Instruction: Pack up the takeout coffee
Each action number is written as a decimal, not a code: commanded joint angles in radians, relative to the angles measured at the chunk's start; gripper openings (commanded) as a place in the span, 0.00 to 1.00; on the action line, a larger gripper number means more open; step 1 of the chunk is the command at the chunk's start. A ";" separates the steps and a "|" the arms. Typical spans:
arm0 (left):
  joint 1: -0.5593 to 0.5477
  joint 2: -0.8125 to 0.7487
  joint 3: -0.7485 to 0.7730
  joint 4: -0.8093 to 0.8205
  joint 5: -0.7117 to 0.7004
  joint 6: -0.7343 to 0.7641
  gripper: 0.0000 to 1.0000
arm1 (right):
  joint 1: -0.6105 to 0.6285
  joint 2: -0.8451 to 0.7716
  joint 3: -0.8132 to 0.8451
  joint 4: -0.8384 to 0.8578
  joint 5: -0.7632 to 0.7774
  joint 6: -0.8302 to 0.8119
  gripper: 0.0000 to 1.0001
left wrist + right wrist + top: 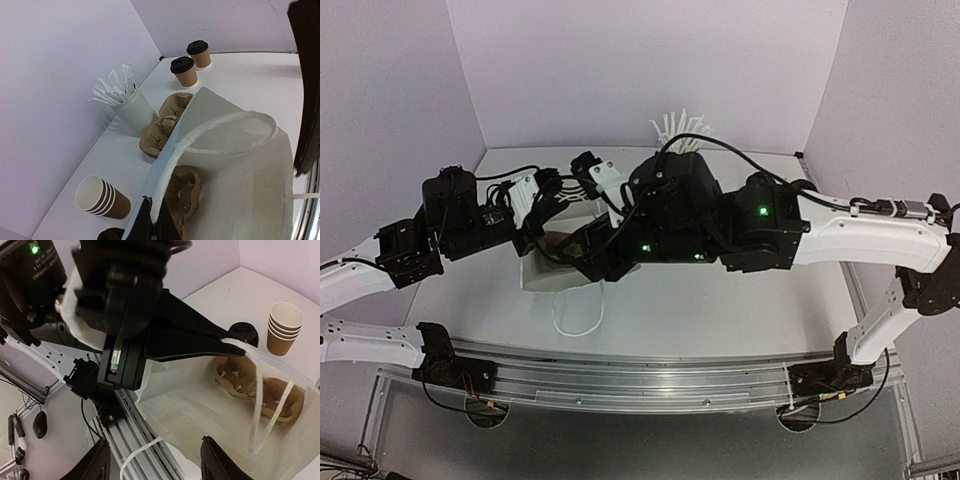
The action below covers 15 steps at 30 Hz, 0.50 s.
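My left gripper (pixel 154 226) is shut on the rim of the white paper bag (pixel 240 175) and holds its mouth up. One tan pulp carrier (pixel 186 192) lies inside the bag, and another (pixel 165 125) sits outside behind it. Two lidded brown cups (pixel 183 71) (pixel 199 53) stand at the far end of the table. A stack of lidless brown cups (pixel 102 196) rests beside a black lid (pixel 111 234). Over the bag's mouth (pixel 210 410), my right gripper (pixel 157 465) is open with nothing between its fingers. In the top view, both arms hide most of the bag (pixel 560 272).
A white ribbed cup of white sticks (pixel 131 110) stands by the back wall next to the outer carrier. The bag's loose handle (pixel 580 318) lies toward the metal rail (pixel 640 380) at the table's near edge. Walls close in the back and both sides.
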 commanded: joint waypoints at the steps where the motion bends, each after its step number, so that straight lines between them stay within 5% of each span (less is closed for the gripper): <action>1: -0.008 -0.009 0.033 0.014 -0.001 -0.149 0.00 | 0.016 0.113 0.038 0.073 0.125 -0.088 0.54; 15: 0.002 -0.024 0.076 -0.019 -0.102 -0.386 0.00 | -0.012 0.311 0.047 0.076 0.290 -0.126 0.42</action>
